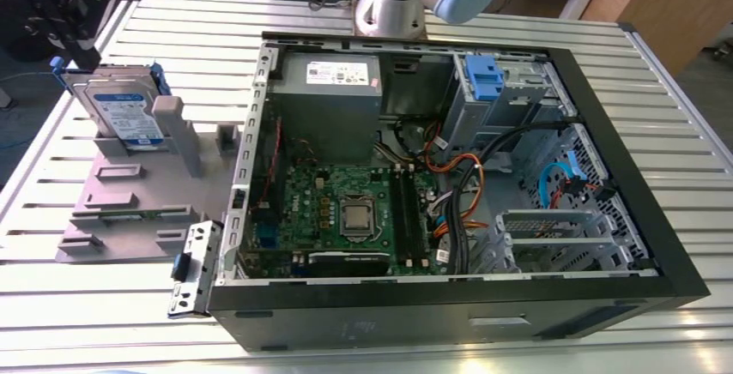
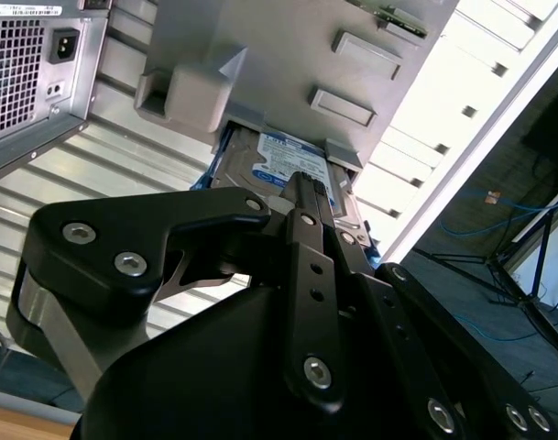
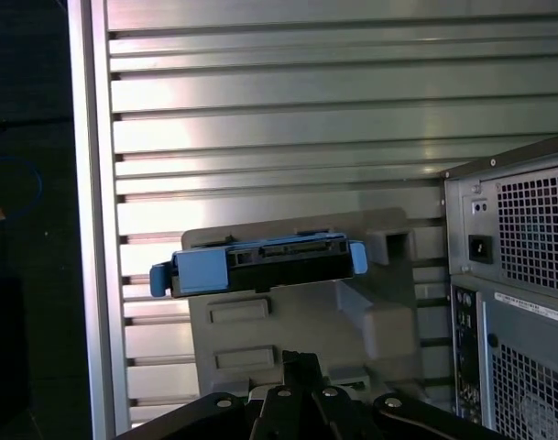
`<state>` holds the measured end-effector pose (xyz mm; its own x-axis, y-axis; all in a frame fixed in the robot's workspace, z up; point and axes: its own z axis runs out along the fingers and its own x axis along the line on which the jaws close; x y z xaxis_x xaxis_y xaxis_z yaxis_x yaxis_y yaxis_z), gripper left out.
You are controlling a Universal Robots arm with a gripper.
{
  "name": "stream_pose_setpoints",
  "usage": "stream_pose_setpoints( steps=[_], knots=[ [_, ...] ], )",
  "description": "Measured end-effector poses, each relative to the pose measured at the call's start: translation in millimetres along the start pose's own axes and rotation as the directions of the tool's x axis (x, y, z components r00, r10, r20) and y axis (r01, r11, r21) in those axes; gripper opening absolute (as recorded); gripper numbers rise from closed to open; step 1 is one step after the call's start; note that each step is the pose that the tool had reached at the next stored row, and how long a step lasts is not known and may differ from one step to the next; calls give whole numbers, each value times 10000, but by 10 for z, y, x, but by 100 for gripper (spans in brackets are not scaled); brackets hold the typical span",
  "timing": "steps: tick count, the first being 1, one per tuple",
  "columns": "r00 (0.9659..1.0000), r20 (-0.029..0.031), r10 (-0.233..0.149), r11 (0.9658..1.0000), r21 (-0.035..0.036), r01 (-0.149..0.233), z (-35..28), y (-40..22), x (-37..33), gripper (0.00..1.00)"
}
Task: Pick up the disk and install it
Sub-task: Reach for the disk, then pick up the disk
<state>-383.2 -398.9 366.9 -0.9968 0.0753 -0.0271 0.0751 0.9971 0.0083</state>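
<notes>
On the slatted metal desk, at the exterior view's left of the open computer case: a grey holder. Upright in its slot, the disk, blue-and-white label showing, blue rails along its edges. Well apart from the drive bays inside the case, so not yet installed.

In the first wrist view, disk seen edge-on, connector edge facing the camera, a blue rail at each end, seated in the holder. Pincer clenched, tips pressed together, nothing gripped. Pointed toward the disk, roughly in line with its middle, short of it and with no contact visible.

In the second wrist view, pincer seen from the side, its tip overlapping the labelled face of the disk. Rear of the case, with vent grille and power socket, off to one side.
</notes>
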Motion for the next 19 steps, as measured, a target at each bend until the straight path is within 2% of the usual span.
stream_pose_setpoints(
  steps=[11, 19],
  knots=[
    [10000, 1, -12, 10000, -1, 12, 1, 0, 7, 11],
    [9998, -1, -213, 9998, -6, 213, 1, 0, 7, 11]
  ],
)
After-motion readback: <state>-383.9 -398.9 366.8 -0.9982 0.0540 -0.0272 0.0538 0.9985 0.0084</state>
